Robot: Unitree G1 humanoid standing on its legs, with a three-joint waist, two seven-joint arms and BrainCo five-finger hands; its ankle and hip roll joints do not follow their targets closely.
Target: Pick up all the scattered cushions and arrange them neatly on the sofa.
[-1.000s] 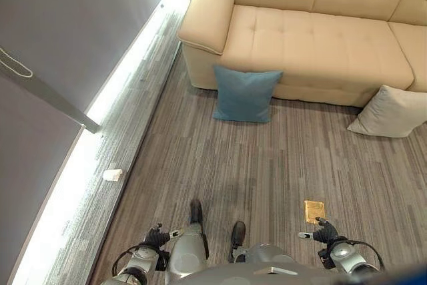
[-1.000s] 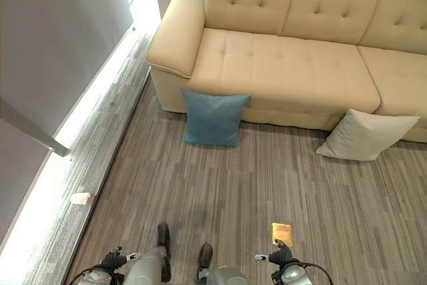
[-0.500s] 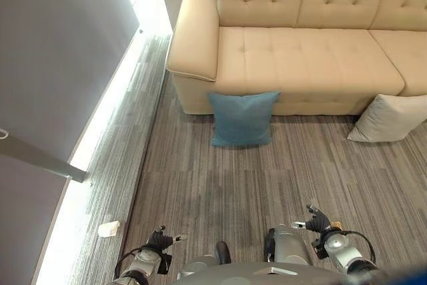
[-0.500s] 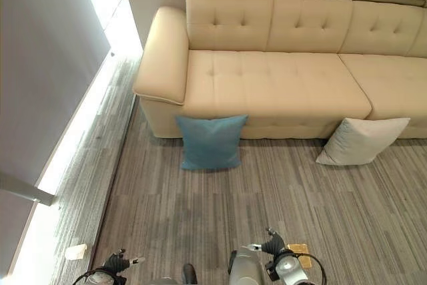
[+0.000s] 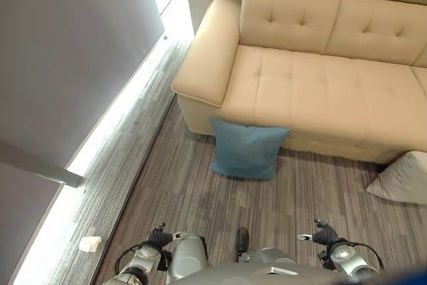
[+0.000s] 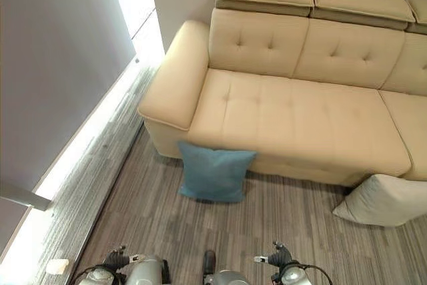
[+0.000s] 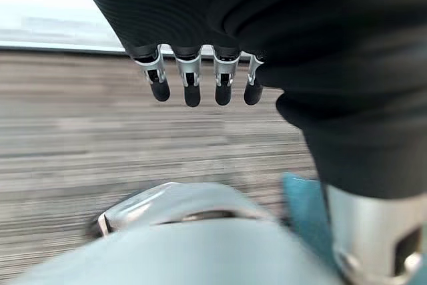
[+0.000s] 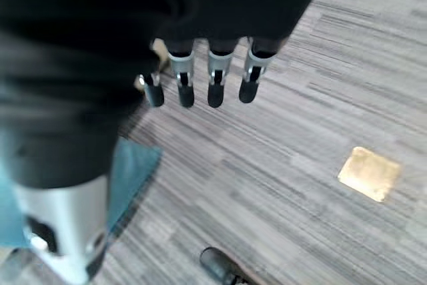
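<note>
Sofa (image 6: 293, 108) closer vs before; blue cushion (image 6: 213, 173) leans on it.

The left hand (image 7: 200, 78), silver fingers with dark tips under a dark ribbed cover, hangs low at the robot's side, fingers straight and holding nothing. The matching right hand (image 8: 200, 81) hangs likewise, apparently relaxed.

1. You have a blue cushion (image 6: 215, 173), square and plump, standing tilted on the floor with its top edge leaning against the sofa's (image 6: 293, 115) front, near the left armrest end.
2. You have a beige cushion (image 6: 385, 200) on the floor near the sofa's front, further right, partly cut off.
3. The sofa is cream, tufted, its seat bare.
</note>
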